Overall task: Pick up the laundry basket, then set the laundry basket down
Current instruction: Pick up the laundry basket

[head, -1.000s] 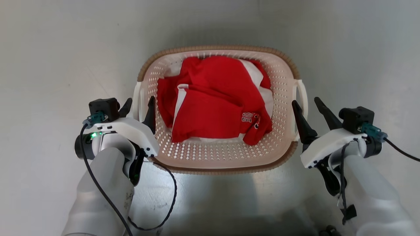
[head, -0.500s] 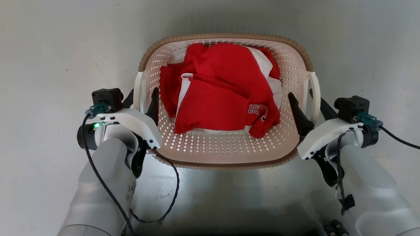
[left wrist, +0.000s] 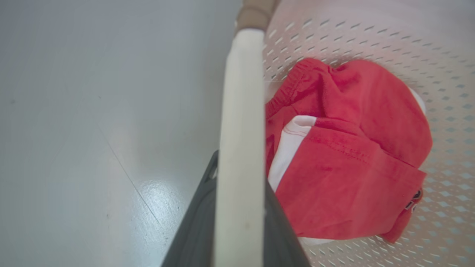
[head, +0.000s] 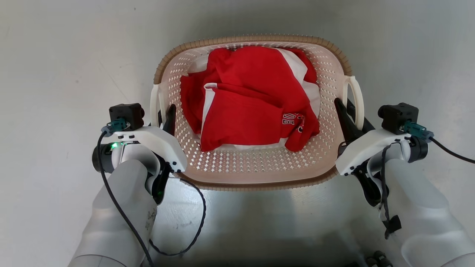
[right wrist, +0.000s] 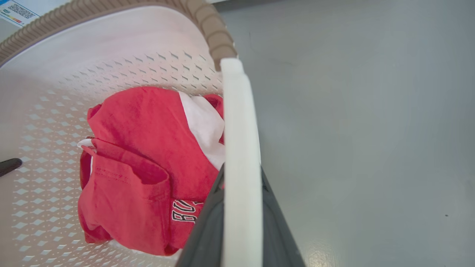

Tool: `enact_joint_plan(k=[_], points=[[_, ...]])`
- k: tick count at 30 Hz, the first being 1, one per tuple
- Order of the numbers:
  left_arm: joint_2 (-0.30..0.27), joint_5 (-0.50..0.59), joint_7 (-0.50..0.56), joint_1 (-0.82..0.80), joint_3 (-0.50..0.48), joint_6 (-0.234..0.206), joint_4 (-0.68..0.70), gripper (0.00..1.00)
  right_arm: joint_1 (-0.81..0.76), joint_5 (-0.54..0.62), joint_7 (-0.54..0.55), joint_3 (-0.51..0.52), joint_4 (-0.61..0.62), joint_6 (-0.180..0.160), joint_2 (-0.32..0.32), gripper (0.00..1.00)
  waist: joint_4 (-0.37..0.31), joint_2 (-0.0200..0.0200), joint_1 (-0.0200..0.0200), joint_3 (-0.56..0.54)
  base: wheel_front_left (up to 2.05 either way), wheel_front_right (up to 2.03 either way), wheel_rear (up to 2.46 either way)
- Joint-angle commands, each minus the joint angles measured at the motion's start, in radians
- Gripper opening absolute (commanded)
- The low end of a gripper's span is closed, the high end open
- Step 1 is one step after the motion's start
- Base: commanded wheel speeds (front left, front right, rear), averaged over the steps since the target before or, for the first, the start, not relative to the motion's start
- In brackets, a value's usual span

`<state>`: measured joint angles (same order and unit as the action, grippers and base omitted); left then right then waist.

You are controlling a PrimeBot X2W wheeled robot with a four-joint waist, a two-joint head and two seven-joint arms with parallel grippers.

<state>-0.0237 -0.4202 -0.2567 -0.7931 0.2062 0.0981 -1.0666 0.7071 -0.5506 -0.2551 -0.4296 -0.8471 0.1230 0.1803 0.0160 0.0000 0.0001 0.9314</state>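
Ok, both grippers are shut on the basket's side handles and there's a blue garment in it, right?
Not blue: the garment in the basket is red with white, as the head view shows. The rest holds: the left gripper and right gripper are shut on its side handles.

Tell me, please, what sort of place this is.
Probably a laundry area, though I cannot be sure. A laundry basket holds red and white clothes, a smooth grey floor lies around it, and a printed sticker, perhaps an appliance label, shows beyond its rim.
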Motion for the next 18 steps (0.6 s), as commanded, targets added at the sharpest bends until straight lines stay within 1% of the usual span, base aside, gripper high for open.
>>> enact_joint_plan(k=[1,9,18], points=[[-0.027,-0.003,-0.005,0.020,-0.018,0.004,0.003,0.00,-0.049,-0.010,-0.007,-0.032,0.010,0.008,-0.009,0.00,-0.005,0.0000,0.0000,-0.015,0.00,0.00,0.00],[-0.027,-0.015,-0.005,0.022,-0.008,0.012,-0.061,0.00,-0.062,-0.060,-0.007,-0.070,-0.032,0.008,-0.018,0.00,-0.026,0.0000,0.0000,-0.113,0.00,0.00,0.00],[-0.027,-0.036,-0.005,0.033,0.024,0.028,-0.160,0.00,-0.063,-0.144,-0.007,-0.166,-0.157,0.008,-0.043,0.00,-0.044,0.0000,0.0000,-0.270,0.00,0.00,0.00]])
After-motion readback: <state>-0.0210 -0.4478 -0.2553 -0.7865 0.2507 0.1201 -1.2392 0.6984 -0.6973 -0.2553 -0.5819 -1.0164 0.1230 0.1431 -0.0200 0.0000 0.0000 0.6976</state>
